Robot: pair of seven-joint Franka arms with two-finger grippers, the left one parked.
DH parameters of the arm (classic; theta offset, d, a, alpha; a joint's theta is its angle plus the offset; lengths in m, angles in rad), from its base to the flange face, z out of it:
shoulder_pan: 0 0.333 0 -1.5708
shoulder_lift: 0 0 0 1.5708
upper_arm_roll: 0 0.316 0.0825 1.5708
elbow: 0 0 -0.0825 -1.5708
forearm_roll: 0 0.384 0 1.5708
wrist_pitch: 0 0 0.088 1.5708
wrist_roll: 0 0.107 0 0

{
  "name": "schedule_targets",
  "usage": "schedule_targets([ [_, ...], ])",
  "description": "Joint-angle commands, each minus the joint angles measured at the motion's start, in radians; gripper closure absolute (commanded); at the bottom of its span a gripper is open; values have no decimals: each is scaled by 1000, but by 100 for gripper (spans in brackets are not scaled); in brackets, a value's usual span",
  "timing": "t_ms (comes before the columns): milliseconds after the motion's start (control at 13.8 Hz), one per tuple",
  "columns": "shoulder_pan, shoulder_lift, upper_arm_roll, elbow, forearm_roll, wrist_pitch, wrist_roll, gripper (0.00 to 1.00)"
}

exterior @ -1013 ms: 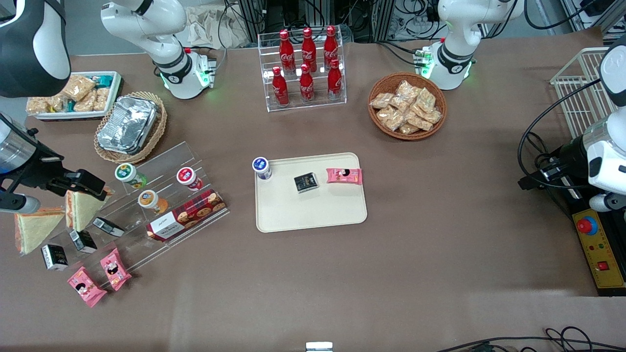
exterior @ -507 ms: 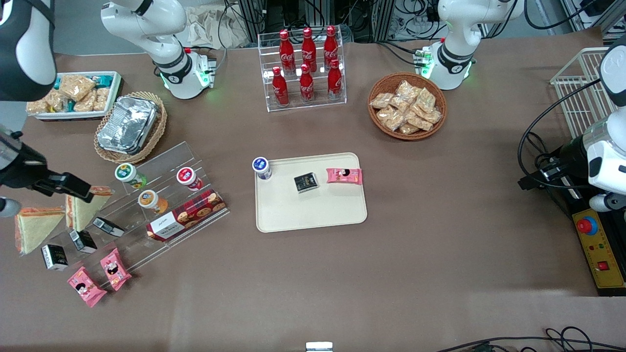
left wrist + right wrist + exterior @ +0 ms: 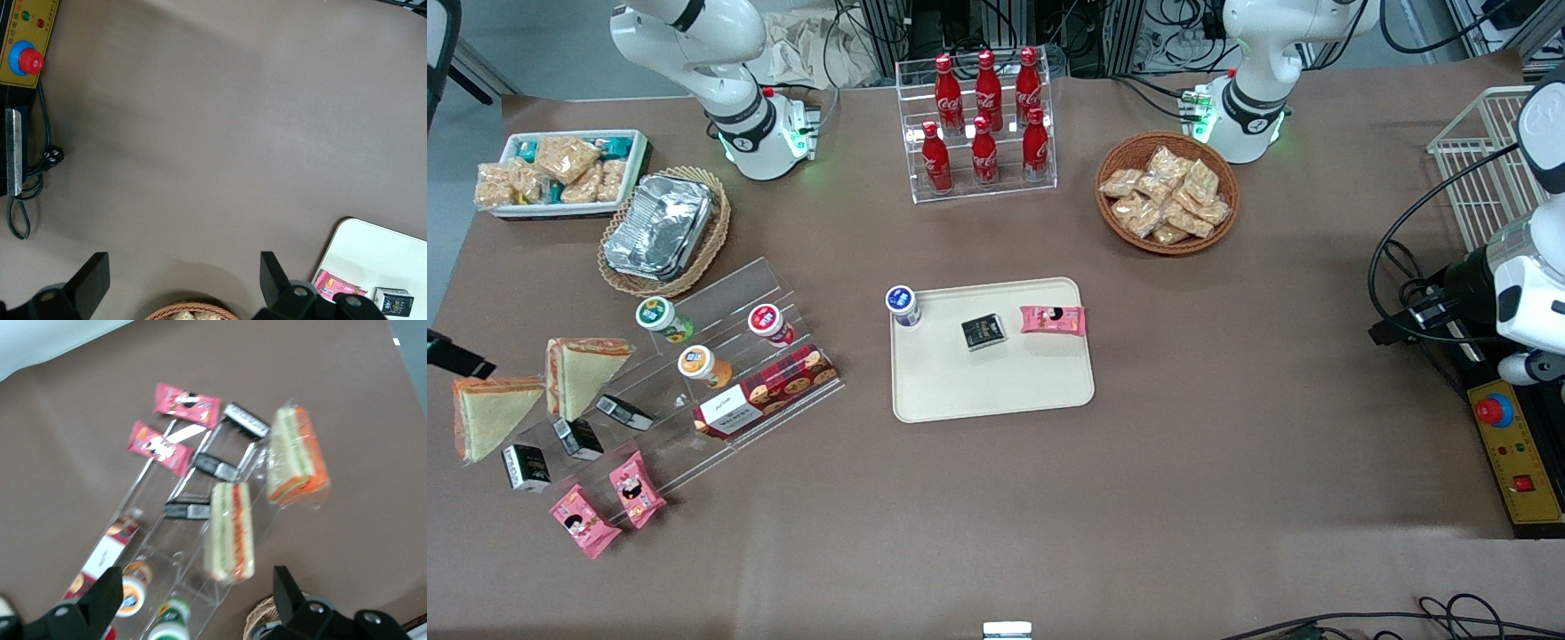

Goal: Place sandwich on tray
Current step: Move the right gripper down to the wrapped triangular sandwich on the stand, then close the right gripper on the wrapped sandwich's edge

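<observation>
While my gripper (image 3: 193, 603) hangs high over the working arm's end of the table, my fingers (image 3: 100, 597) stand wide apart with nothing between them. Straight below the gap between them, apart from both, the sandwich (image 3: 230, 530) stands on edge on the clear acrylic rack (image 3: 167, 540), its orange-red filling facing up toward me. Just beside it, off the rack and on the brown table (image 3: 80, 453), lies the second wedge (image 3: 298, 457); in the front view it sits a little nearer that camera than the sandwich. A bit farther from my fingers, three black packets (image 3: 215, 468) rest along the rack's steps, and two pink packets (image 3: 159, 445) lie past them at the rack's low end. Close under one finger I see an orange-lidded cup (image 3: 133, 590) and a green-lidded cup (image 3: 170, 620), with a red cookie box (image 3: 107, 550) next to them. Well apart from my fingers, toward the middle of the table, the tray (image 3: 996, 382) lies flat, carrying a blue-lidded cup (image 3: 903, 305) at one corner, a black packet (image 3: 983, 332) and a pink packet (image 3: 1053, 320). No sandwich is on it.
</observation>
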Motion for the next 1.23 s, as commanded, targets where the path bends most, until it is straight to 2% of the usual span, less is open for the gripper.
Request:
schedule_targets([
  [0, -1, 49, -73, 14, 1, 41, -7, 0],
  [217, -30, 95, -84, 13, 7, 91, -32, 0],
  [362, -93, 130, -79, 2, 16, 160, -82, 0],
  [507, -116, 165, -81, 1, 93, 194, -138, 0],
  [579, -128, 181, -81, -1, 110, 206, -156, 0],
  [941, -133, 236, -76, -19, 119, 261, -179, 0],
  [1086, -136, 245, -76, -64, 179, 306, -184, 0],
  [1158, -138, 245, -76, -90, 184, 329, -208, 0],
])
